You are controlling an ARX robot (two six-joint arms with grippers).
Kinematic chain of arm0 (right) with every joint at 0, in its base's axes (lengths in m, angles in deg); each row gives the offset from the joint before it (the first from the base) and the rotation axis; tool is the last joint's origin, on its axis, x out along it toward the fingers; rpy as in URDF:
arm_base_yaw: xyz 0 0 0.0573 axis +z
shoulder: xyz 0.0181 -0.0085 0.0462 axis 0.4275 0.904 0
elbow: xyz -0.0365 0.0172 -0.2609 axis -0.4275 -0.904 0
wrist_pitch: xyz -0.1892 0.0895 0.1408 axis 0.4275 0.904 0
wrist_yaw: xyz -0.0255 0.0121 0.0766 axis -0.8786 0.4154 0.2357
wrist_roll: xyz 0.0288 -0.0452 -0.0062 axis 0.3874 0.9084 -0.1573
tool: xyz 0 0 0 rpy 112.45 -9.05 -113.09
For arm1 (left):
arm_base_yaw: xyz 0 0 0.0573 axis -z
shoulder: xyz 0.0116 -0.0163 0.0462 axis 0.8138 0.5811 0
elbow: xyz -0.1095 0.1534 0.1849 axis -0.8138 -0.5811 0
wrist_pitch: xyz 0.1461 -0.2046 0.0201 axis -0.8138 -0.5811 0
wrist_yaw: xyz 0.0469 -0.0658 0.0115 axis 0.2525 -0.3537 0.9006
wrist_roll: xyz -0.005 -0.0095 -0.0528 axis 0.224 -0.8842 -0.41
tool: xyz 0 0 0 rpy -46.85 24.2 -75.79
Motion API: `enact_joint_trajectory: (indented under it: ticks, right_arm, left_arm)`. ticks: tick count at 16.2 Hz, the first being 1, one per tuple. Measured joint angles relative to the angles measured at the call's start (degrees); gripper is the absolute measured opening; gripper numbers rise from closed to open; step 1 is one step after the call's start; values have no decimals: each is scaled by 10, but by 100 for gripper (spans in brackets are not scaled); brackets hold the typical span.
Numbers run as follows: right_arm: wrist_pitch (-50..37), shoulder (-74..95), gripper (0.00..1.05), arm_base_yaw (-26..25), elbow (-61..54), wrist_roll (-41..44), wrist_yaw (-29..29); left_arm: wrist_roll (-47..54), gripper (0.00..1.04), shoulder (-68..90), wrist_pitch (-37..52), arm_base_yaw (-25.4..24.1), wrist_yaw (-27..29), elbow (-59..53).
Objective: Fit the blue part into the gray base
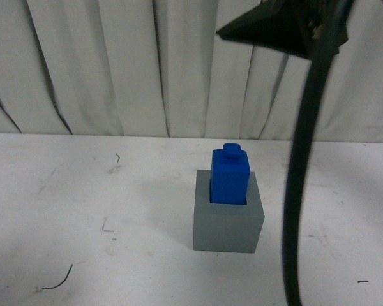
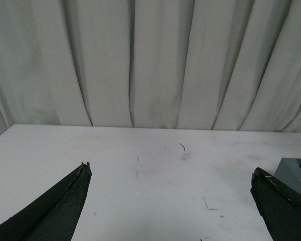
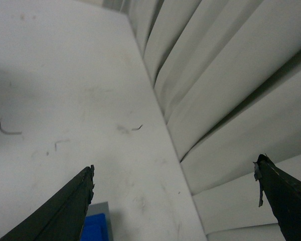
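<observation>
The blue part [image 1: 230, 176] stands upright in the recess of the gray base [image 1: 228, 223], its knob on top, near the middle of the white table [image 1: 83, 210]. My right gripper [image 3: 175, 173] is open and empty, held high above the block; a corner of the blue part [image 3: 94, 228] and the gray base [image 3: 97, 207] shows by one finger. Part of that arm [image 1: 287, 25] shows at the top right of the front view. My left gripper [image 2: 170, 173] is open and empty, well above the table, with the gray base [image 2: 293, 173] beside one finger.
A white pleated curtain [image 1: 147, 64] hangs along the table's far edge. A black cable [image 1: 300, 191] hangs from the right arm to the right of the base in the front view. Small dark marks [image 1: 57, 280] dot the table.
</observation>
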Motion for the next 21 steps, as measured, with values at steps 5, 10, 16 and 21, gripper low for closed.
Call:
enact_joint_trajectory:
  ticks: [5, 10, 16, 21]
  right_arm:
    - [-392, -142, 98, -68, -229, -230, -25]
    - [-511, -220, 98, -152, -332, -331, -205]
    - [-259, -534, 40, -122, -522, -512, -436]
    - [-164, -797, 2, -122, -652, -524, -435]
  left_arm:
    - [0, 98, 0, 0, 0, 0, 0]
    - [0, 98, 0, 0, 0, 0, 0]
    - [0, 98, 0, 0, 0, 0, 0]
    - [0, 98, 0, 0, 0, 0, 0]
